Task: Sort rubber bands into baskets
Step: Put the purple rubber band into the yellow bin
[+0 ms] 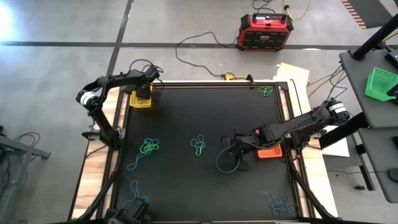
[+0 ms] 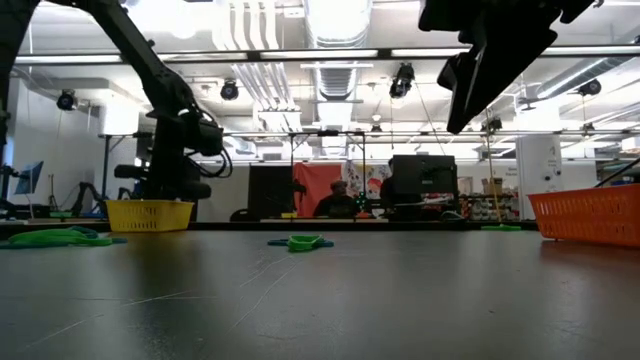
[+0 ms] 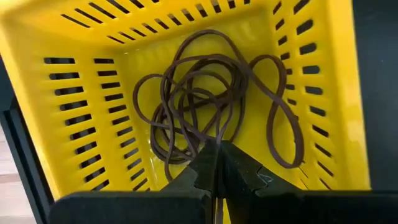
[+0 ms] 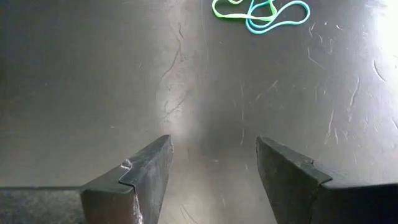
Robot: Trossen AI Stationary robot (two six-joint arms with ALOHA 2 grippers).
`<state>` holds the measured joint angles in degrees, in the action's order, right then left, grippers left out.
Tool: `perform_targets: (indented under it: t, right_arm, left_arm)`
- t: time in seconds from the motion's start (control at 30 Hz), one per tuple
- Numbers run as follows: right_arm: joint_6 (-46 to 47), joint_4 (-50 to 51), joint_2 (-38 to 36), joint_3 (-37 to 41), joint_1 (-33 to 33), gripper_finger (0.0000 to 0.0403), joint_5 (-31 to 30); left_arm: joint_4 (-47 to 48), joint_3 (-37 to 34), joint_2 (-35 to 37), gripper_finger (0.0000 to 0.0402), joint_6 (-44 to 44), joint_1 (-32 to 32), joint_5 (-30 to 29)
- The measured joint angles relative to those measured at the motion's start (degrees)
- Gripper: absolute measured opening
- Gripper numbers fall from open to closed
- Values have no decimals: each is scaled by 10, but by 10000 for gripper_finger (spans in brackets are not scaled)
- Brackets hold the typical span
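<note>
The yellow basket (image 1: 140, 99) stands at the mat's far left corner, with a tangle of dark purple rubber bands (image 3: 205, 99) on its floor. My left gripper (image 3: 217, 149) reaches down into it from above, shut on a strand of one band. Near the orange basket (image 1: 270, 152) at the mat's right side, my right gripper (image 4: 214, 168) hangs open above bare mat, with nothing between its fingers. A green and teal clump of bands (image 4: 261, 12) lies ahead of it, at the mat's middle (image 1: 198, 145). My left gripper pinches one strand of a dark purple rubber band (image 3: 219, 134) between its two fingertips, coming from above and pointing down into the yellow basket. The rest of that band lies slack on the basket's floor among the other dark bands.
More band clumps lie on the mat: green ones (image 1: 149, 147) left of middle, some at the far right corner (image 1: 266, 91), the near right (image 1: 278, 204) and the near left (image 1: 134, 186). A green basket (image 1: 380, 84) sits on the side table at right. A red and black box (image 1: 266, 31) stands beyond the table.
</note>
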<state>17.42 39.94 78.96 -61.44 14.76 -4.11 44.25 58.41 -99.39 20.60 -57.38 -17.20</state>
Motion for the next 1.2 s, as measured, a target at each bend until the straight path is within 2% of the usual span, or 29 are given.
perform_targets:
  t: [0.23,0.57,0.93,1.2]
  right_arm:
    - [-7,-1,-8,5,0,221,-5]
    - [-5,-3,-8,4,0,221,-5]
    - [-11,-16,-8,4,-2,221,-5]
    - [-11,-19,-8,4,-2,221,-5]
  left_arm:
    - [-4,0,-2,14,-7,7,-18]
    - [2,0,27,113,-21,16,-32]
    - [78,35,173,197,-28,75,-54]
    - [79,30,287,224,-11,190,-55]
